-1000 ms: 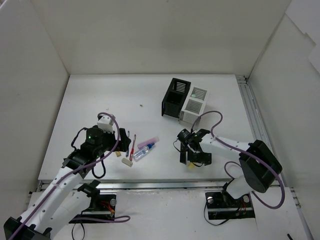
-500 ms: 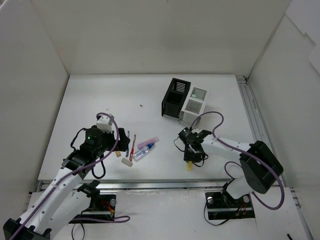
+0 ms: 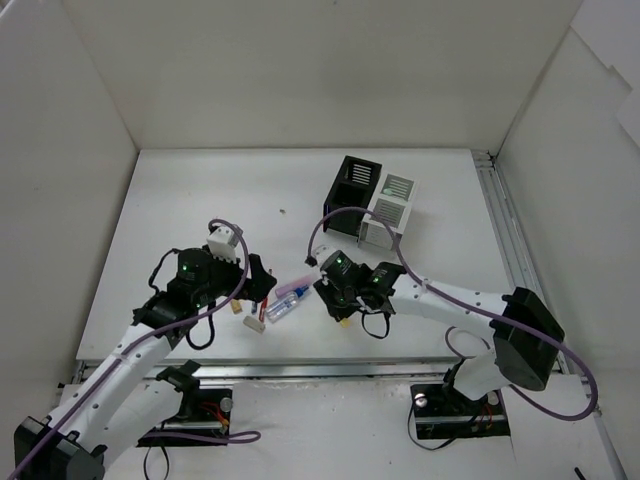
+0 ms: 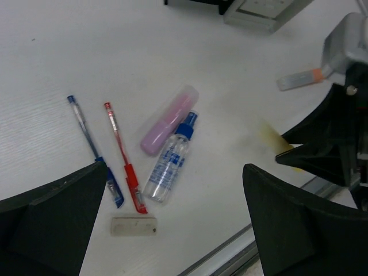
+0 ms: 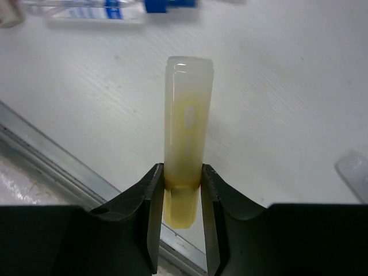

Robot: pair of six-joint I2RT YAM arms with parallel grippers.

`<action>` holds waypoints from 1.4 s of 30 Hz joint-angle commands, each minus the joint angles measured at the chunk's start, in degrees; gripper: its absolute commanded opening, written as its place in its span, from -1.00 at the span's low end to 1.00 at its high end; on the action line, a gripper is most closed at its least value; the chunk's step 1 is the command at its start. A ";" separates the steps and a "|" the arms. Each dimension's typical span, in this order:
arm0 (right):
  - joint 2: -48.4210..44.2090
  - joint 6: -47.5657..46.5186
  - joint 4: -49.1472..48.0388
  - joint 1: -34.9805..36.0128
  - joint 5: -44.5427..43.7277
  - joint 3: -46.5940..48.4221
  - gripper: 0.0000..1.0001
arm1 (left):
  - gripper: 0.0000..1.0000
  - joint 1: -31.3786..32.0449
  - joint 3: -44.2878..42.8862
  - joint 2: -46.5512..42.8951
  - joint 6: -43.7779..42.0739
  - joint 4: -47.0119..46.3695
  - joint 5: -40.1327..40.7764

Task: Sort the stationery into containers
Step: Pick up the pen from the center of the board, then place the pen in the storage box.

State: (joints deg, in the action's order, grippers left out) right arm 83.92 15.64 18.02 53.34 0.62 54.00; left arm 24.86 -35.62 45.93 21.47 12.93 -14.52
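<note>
White surface, white walls. My right jaws pinch the yellow stick, plain only from the wrist; left jaws wide.

Probably a robotics lab: plain white walls box in a table (metal rail alongside).

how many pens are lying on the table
2. The blue pen and the red pen lie side by side, left of the pink marker in the left wrist view. More may be hidden.
</note>
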 commanded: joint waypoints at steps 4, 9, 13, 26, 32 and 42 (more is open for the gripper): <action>-4.38 -17.03 -12.82 2.47 6.67 1.99 -0.99 | 0.99 0.36 -4.37 5.11 3.30 -16.17 -18.23; -6.48 -19.24 -20.37 2.73 5.54 1.73 -0.98 | 0.99 0.36 -5.96 10.31 6.99 -19.16 -20.98; -6.84 -18.72 -23.38 2.91 4.21 1.90 -0.97 | 0.99 0.36 -5.43 13.38 9.72 -22.15 -22.48; -5.43 -18.98 -31.90 4.84 -1.94 2.25 -0.95 | -0.43 0.89 -6.31 17.35 12.80 -24.88 -21.51; -4.20 -19.33 -32.08 4.75 -2.29 3.31 -0.61 | -1.00 0.89 -6.13 17.35 13.94 -26.46 -20.20; -10.52 -6.78 -45.51 -3.04 10.15 -6.70 0.54 | -1.00 -6.40 -3.33 16.56 22.28 -39.63 -26.05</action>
State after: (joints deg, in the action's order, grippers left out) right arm 77.69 2.44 -17.39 54.61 3.97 49.69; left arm 21.26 -39.35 63.64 39.03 -14.41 -35.73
